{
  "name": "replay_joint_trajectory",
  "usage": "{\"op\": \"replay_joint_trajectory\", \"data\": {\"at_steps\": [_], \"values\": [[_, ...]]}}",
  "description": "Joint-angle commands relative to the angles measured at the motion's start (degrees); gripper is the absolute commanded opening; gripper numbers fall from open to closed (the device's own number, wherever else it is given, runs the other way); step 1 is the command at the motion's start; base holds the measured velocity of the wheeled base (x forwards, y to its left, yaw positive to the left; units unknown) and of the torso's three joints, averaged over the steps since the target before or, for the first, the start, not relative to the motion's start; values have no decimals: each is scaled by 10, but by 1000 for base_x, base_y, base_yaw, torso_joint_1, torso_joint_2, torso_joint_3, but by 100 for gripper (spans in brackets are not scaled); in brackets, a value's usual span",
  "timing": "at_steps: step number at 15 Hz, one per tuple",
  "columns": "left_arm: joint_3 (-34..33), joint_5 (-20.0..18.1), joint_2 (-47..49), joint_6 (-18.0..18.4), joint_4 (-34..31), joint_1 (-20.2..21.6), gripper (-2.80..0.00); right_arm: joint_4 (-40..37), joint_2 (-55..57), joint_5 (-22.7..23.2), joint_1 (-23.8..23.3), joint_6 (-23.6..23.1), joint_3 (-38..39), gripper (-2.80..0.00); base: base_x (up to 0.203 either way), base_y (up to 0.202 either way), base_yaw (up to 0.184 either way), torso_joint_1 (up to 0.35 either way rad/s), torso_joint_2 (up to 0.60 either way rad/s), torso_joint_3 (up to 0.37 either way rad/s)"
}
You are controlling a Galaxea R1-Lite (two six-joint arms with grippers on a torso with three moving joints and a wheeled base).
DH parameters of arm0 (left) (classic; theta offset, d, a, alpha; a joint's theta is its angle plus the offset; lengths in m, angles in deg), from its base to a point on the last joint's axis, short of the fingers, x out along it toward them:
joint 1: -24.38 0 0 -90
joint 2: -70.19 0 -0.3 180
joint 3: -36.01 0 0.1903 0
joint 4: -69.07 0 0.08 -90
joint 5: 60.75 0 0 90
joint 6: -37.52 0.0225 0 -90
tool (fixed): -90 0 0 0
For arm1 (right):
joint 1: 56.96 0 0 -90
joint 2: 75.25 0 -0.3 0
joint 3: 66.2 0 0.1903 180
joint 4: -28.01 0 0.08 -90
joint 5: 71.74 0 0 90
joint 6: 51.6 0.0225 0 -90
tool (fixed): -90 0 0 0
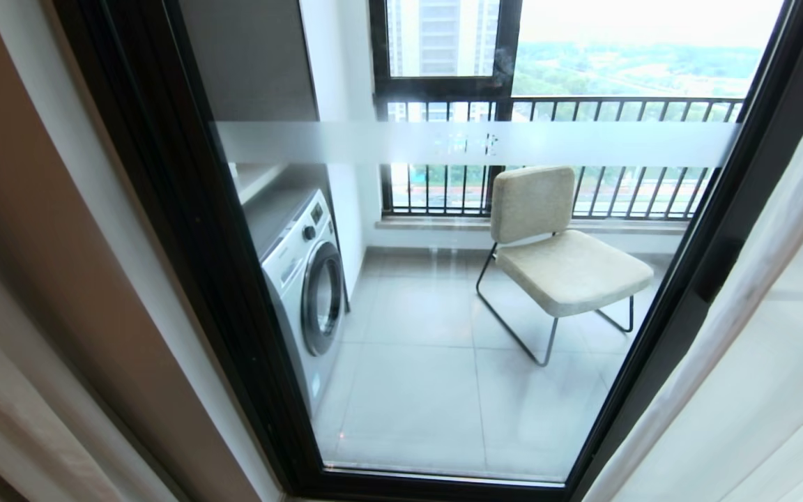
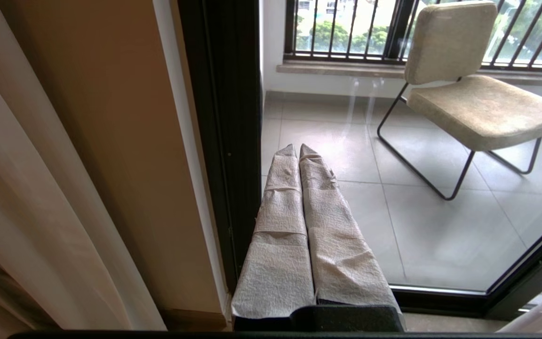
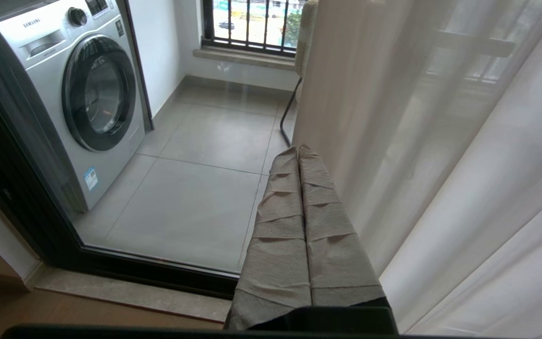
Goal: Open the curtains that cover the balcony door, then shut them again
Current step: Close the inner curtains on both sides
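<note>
Head view: the door (image 1: 457, 293) fills the middle, its black frame slanting down both sides and a frosted band across the glass, and no arm is in this picture at all. The curtains (image 1: 764, 335) hang drawn back, white sheer at the right edge, more pale folds at the far left, so the pane is uncovered. Through the glass sit a washer (image 1: 304, 279) on the left and a chair (image 1: 555, 251) on the right, with a barred window (image 1: 555, 104) beyond.

Over to the left wrist view, which brings what the head camera misses: the left gripper (image 2: 298, 148), wrapped in pale cloth, held out level and low towards the left side of the door. It hangs in the air just short of the glass, beside the black frame, touching nothing that I can make out. Its two fingers (image 2: 280, 226) are pressed together along their whole length, with nothing between them. A beige wall (image 2: 111, 141) and curtain folds lie to its left.

Right wrist view now: the right gripper (image 3: 298, 149) in the same level pose, near the right side of the pane. Fingers (image 3: 327, 226) squeezed flat against each other, empty. The sheer hangs just beside it on the right; whether cloth brushes the fingers I cannot tell. Only this view shows the washer's front up close.
</note>
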Motion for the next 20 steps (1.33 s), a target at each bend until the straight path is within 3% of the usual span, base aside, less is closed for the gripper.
{"op": "replay_joint_trajectory", "data": {"at_steps": [1,15,20], "values": [[0,1,0,0,0,-1,-280,0,1,2,-1,-1,0,-280,-1,91,-4,-1,2,2],[0,1,0,-1,-1,-1,-280,0,1,2,0,-1,0,-280,0,185,0,4,3,2],[0,1,0,-1,0,-1,-280,0,1,1,-1,-1,0,-280,0,20,0,0,0,0]]}}
